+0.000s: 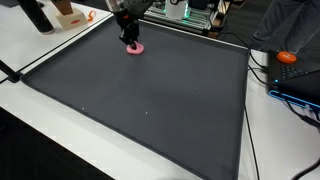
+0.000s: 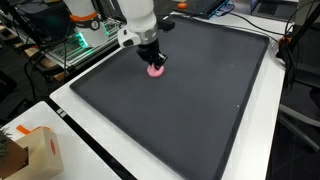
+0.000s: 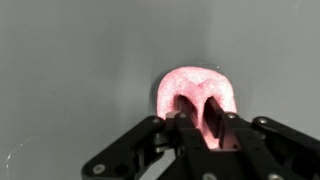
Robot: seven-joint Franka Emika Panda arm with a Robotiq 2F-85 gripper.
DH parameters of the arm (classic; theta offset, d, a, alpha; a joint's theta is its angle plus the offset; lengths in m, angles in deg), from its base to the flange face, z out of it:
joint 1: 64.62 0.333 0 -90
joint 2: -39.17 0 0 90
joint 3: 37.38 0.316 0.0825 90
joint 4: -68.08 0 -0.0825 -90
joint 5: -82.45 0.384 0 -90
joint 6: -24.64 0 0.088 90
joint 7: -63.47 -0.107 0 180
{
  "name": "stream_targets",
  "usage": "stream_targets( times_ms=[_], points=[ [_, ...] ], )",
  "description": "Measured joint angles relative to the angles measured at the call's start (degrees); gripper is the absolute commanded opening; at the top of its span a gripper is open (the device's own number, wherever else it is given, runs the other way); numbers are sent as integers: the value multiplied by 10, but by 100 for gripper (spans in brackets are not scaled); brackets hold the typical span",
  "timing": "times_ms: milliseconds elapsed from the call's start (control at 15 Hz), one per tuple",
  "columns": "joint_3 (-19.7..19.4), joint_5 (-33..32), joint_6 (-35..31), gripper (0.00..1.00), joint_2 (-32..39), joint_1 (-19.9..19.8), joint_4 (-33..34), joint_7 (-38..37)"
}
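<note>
Pinching the middle of the pink lump (image 3: 195, 80), the pincer (image 3: 210, 108) stood almost closed, its two dark fingers set narrow with pink material caught between them. The lump lay flat on the black mat (image 1: 150, 110), close to one edge of it and near a corner, with the arm upright over it in both exterior views. Around the mat ran the white desk (image 2: 80, 118). Well apart from the lump, an orange object (image 1: 288, 57) sat beyond the mat's side edge, and a cardboard box (image 2: 40, 150) stood at a desk corner.
</note>
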Motion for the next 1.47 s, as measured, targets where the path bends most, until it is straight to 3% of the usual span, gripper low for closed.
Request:
stream_targets(
  times_ms=[333, 400, 733, 1467],
  points=[
    [0, 0, 2, 97, -1, 0, 0, 0],
    [0, 0, 3, 100, -2, 0, 0, 0],
    [-4, 11, 36, 100, -17, -13, 3, 10],
    [-47, 117, 206, 100, -1, -93, 64, 125]
  ],
)
